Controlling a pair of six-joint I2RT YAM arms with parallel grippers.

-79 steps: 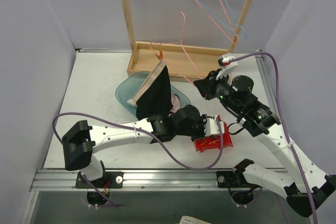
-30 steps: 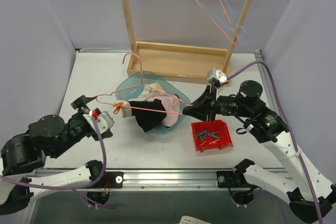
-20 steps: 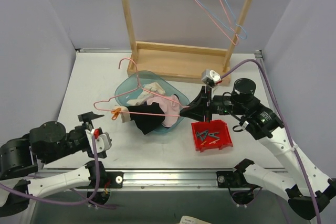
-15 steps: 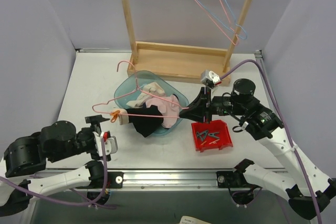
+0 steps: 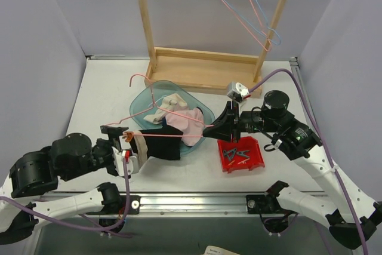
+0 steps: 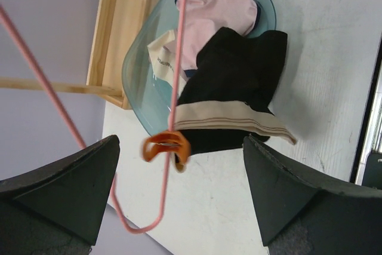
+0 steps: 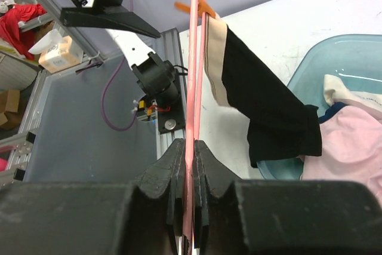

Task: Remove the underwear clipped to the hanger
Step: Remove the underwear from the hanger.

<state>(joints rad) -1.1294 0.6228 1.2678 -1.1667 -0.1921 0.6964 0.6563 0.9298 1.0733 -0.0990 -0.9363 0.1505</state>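
The white table (image 5: 89, 88) fills your view, with a wooden rack (image 5: 203, 67) standing at its far edge and two spare wire hangers (image 5: 250, 16) hooked near the rack's top.

In front of the rack sits a blue-green bowl (image 5: 143, 103). Pale pink underwear (image 5: 191, 120) lies inside it, piled with a cream piece.

A red tray (image 5: 255, 158) of loose clothespins (image 5: 236, 154) rests just right of the bowl.

A pink hanger (image 5: 179, 135) stretches across the bowl between your two arms, its hook toward the rack.

Your right gripper (image 5: 208, 128) is clamped on the hanger's right end. The right wrist view shows the fingers (image 7: 178, 153) pressed together on the pink wire.

The black underwear (image 5: 160, 148) is clipped to the hanger's left end by its beige waistband (image 5: 140, 146). The rest of the cloth hangs in the air by the bowl's near rim.

An orange clothespin (image 5: 126, 137) pins that waistband to the wire.

Your left gripper (image 5: 123, 146) has its jaws spread wide. In the left wrist view the clothespin and the near end of the waistband sit in the gap between the two fingers (image 6: 65, 189), with neither finger touching them. The black cloth extends away from the gripper toward the bowl.
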